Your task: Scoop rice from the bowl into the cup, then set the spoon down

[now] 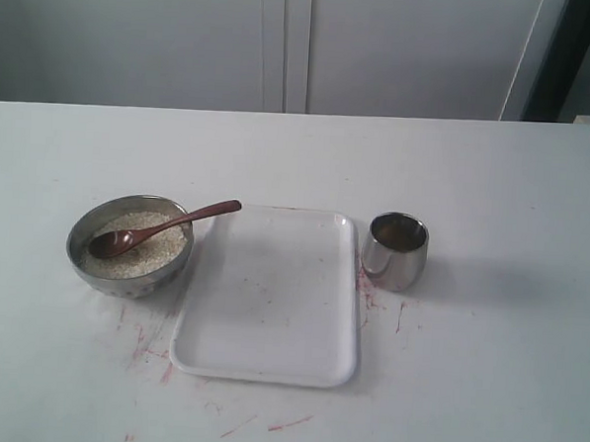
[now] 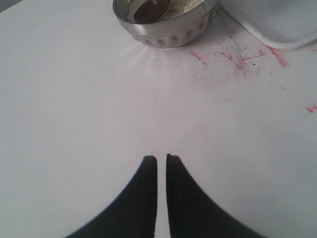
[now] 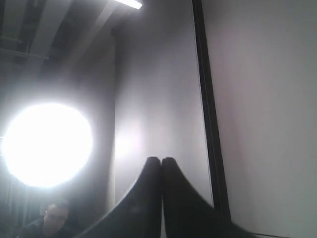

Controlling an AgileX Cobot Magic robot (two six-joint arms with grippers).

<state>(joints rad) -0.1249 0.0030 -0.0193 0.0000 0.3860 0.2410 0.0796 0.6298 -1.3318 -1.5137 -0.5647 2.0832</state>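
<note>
Exterior view: what is in the bowl (image 1: pixel 133 282)?
— Pale rice (image 1: pixel 160 252), filling it to a shallow bed. The wooden spoon (image 1: pixel 166 223) lies with its head on the grains and its handle propped over the rim, pointing toward the white tray (image 1: pixel 271 309).

And the cup (image 1: pixel 396 252)?
— Upright on the table (image 1: pixel 495 370), just beside the tray's other long edge, so the tray lies between cup and bowl. Its inside looks dark and brownish; I cannot tell whether anything is in it. The tray holds nothing.

The grippers?
— The left gripper (image 2: pixel 161 158) hangs over bare table marked with red scratches (image 2: pixel 233 57), near the bowl, its fingers drawn together with only a thin slit between them, gripping nothing. The right gripper (image 3: pixel 161 159) has its fingers pressed together, also gripping nothing, and points at a wall and a bright lamp (image 3: pixel 47 144).
</note>
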